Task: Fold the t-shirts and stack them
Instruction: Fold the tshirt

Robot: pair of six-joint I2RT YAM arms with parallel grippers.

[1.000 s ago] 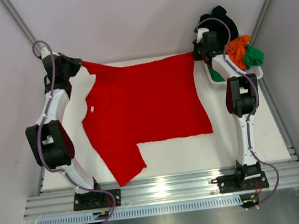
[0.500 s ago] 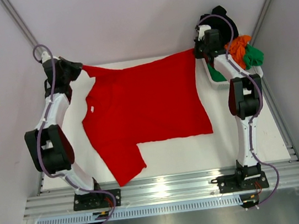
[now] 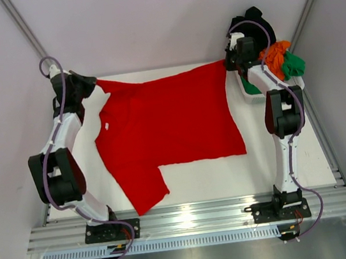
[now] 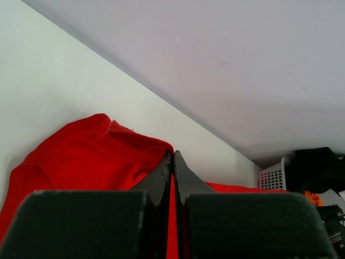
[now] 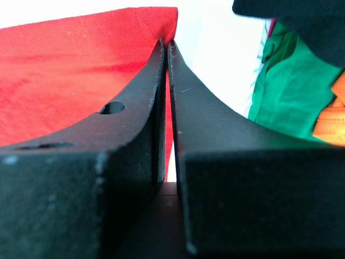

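A large bright red t-shirt (image 3: 165, 121) lies spread over the white table, one sleeve reaching toward the near edge. At its far left corner my left gripper (image 3: 92, 83) is shut on the red cloth (image 4: 97, 151), which shows between the closed fingers (image 4: 161, 178). My right gripper (image 3: 228, 62) is shut on the far right corner of the same shirt (image 5: 81, 59). More t-shirts, black (image 3: 254, 21), orange (image 3: 275, 54) and green (image 3: 293, 64), are heaped in the basket at the far right.
The white plastic basket (image 3: 249, 96) stands at the table's far right corner, right beside my right arm; its wall (image 4: 272, 175) shows in the left wrist view. Grey walls close in the back and both sides. An aluminium rail (image 3: 192, 220) runs along the near edge.
Both grippers have moved only slightly, still holding the shirt's far edge between them. The rest of the shirt lies as before.
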